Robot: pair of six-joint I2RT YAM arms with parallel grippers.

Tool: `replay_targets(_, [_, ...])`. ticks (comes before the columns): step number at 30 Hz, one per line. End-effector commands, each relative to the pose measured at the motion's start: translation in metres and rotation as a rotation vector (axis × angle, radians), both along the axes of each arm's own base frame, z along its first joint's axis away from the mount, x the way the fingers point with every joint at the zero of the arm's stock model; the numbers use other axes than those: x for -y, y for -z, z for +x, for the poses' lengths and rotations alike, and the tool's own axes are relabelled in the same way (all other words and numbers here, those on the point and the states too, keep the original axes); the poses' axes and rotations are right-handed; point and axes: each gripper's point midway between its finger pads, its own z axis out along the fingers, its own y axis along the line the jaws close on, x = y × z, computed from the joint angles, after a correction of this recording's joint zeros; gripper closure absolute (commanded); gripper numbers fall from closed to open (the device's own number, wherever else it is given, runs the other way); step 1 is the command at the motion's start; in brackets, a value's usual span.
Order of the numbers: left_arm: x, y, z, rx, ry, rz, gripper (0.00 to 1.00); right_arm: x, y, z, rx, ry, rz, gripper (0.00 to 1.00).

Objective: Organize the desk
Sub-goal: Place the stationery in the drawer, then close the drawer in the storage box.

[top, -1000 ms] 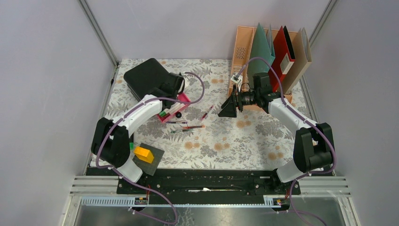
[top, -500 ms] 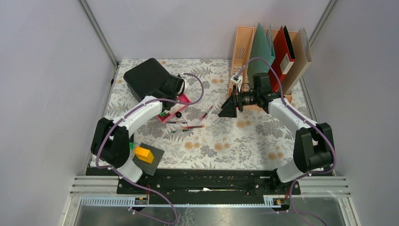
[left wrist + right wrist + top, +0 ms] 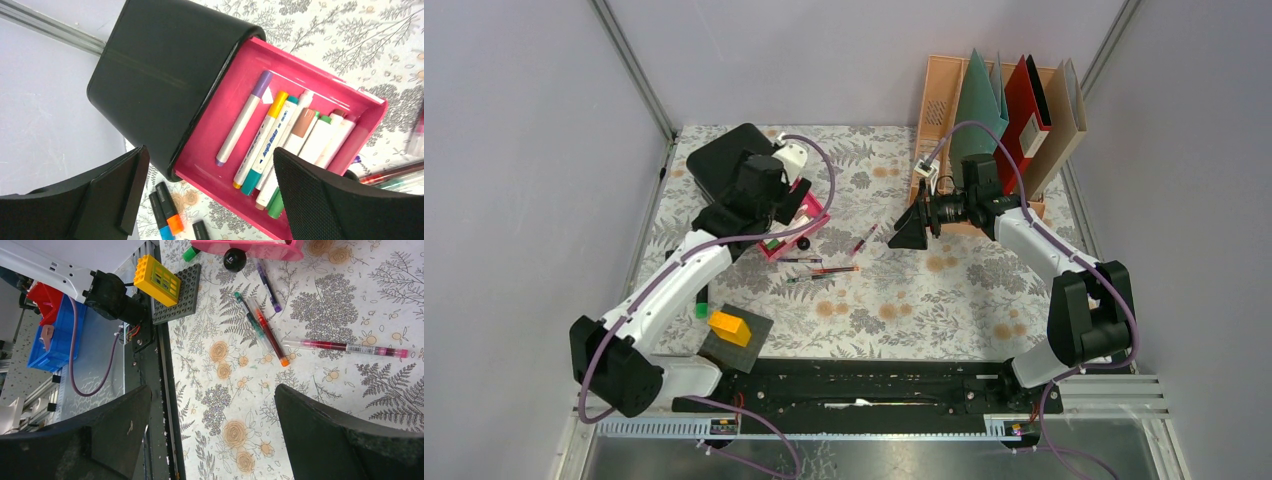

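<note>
**Desk station: arms, surface, surroundings**

**Left arm.** You have it stretched forward and to the left, elbow low, wrist over the black drawer box (image 3: 729, 160) at the far left corner. The left gripper (image 3: 210, 170) looks down on the pulled-out pink drawer (image 3: 220, 110). Its jaws are spread wide with nothing between them.

**Right arm.** It is bent at the elbow and reaches in towards the middle, in front of the peach file rack (image 3: 939, 100). The right gripper (image 3: 213, 400) hangs above the cloth, jaws wide, holding nothing.

**Surface.** The desk (image 3: 944, 300) fills the floor of the cell under a pale cloth printed with grey ferns and orange flowers.
- In the drawer: a row of markers (image 3: 272, 135), lying side by side.
- Beside the box: two black highlighters (image 3: 165, 210), with orange and blue ends.
- On the cloth near the drawer front: several loose pens (image 3: 824, 270), one red pen (image 3: 345, 346) apart from the rest.
- Near left corner: a yellow brick (image 3: 729, 327) on a dark grey plate (image 3: 759, 335).
- Rack: green, red and tan folders, upright.

**Room.** Plain grey walls on three sides; a black rail (image 3: 854, 385) carries both bases.
</note>
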Motion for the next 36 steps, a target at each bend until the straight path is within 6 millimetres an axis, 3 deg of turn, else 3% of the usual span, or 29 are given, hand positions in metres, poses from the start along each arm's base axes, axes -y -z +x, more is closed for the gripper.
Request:
replay_targets(1, [-0.005, -0.017, 0.002, 0.063, -0.051, -0.143, 0.01, -0.001, -0.019, 0.005, 0.082, -0.014, 0.011, 0.0])
replay_targets(8, [-0.056, -0.035, 0.001, 0.094, -0.236, -0.318, 0.01, 0.007, -0.021, 0.008, 0.172, 0.013, -0.054, 0.0])
replay_targets(15, [-0.135, -0.019, -0.006, 0.087, -0.488, -0.453, 0.01, 0.018, -0.025, 0.019, 0.284, 0.068, -0.142, 0.0])
replay_targets(19, [-0.165, -0.001, -0.014, 0.08, -0.577, -0.503, 0.02, 0.022, -0.033, 0.026, 0.332, 0.085, -0.173, 0.0])
replay_targets(21, [-0.167, 0.006, -0.017, 0.075, -0.59, -0.529, 0.02, 0.024, -0.034, 0.027, 0.347, 0.077, -0.192, 0.0])
replay_targets(26, [-0.15, 0.02, -0.026, 0.045, -0.524, -0.598, 0.02, 0.031, -0.033, 0.021, 0.352, 0.026, -0.253, 0.0])
replay_targets(31, [-0.12, 0.019, -0.038, 0.055, -0.406, -0.722, 0.01, 0.043, -0.019, -0.003, 0.386, -0.114, -0.318, 0.0])
replay_targets(36, [-0.108, 0.018, -0.046, 0.072, -0.368, -0.786, 0.01, 0.067, -0.001, -0.014, 0.376, -0.222, -0.477, 0.0])
